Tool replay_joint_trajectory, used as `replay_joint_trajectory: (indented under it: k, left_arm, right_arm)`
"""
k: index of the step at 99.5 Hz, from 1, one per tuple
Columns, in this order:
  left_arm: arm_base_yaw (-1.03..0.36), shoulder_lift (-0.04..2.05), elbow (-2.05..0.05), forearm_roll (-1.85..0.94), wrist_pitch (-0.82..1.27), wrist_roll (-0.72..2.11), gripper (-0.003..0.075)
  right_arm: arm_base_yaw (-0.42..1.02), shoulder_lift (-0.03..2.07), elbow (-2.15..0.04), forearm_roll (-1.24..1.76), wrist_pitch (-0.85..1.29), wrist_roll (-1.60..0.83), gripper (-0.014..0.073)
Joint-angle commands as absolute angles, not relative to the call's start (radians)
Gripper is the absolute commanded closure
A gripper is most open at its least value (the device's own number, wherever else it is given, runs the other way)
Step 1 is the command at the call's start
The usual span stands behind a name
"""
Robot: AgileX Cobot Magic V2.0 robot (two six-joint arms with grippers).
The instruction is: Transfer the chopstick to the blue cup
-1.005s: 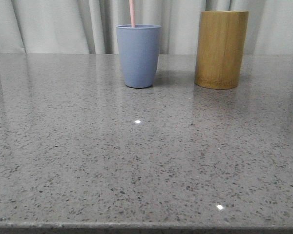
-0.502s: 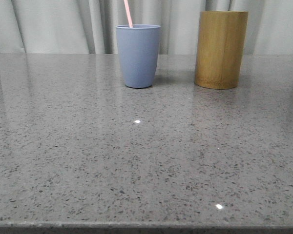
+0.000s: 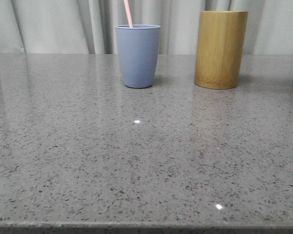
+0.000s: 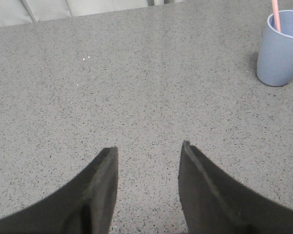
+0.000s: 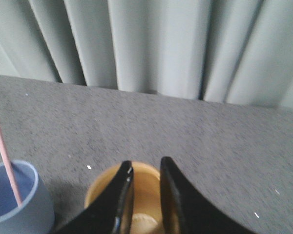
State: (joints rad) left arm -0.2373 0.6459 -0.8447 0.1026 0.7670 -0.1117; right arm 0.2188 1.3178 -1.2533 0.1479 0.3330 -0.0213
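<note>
The blue cup (image 3: 138, 56) stands upright at the back of the grey table. A pale pink chopstick (image 3: 128, 13) leans in it, its top end above the rim. The cup (image 4: 281, 48) and chopstick (image 4: 276, 14) also show in the left wrist view, and in the right wrist view the cup (image 5: 19, 202) and the chopstick (image 5: 5, 156). My left gripper (image 4: 149, 148) is open and empty above bare table, well away from the cup. My right gripper (image 5: 145, 163) is open and empty above the mouth of the bamboo cylinder (image 5: 141, 195). Neither gripper shows in the front view.
The tall tan bamboo cylinder (image 3: 220, 48) stands right of the blue cup at the back. A pale curtain (image 3: 53, 24) hangs behind the table. The speckled grey tabletop (image 3: 136, 156) reaches to the front edge.
The chopstick in the blue cup has tilted from near upright to leaning left. The cup has shifted very slightly left.
</note>
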Motion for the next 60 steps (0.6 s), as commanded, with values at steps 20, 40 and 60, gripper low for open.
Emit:
replay_joint_trajectory:
  k: [20, 40, 60]
  left_arm:
    - [-0.238, 0.646, -0.834, 0.138, 0.646, -0.192, 0.0428]
    - [-0.238, 0.646, -0.81, 0.151, 0.617, -0.206, 0.0433]
    - [-0.238, 0.646, -0.806, 0.149, 0.584, -0.206, 0.059]
  right_arm:
    - [0.179, 1.039, -1.038, 0.12, 0.262, -0.023, 0.0427]
    - [0.179, 0.857, -0.854, 0.115, 0.253, -0.023, 0.044]
    - [0.179, 0.677, -0.706, 0.115, 0.253, -0.023, 0.0601]
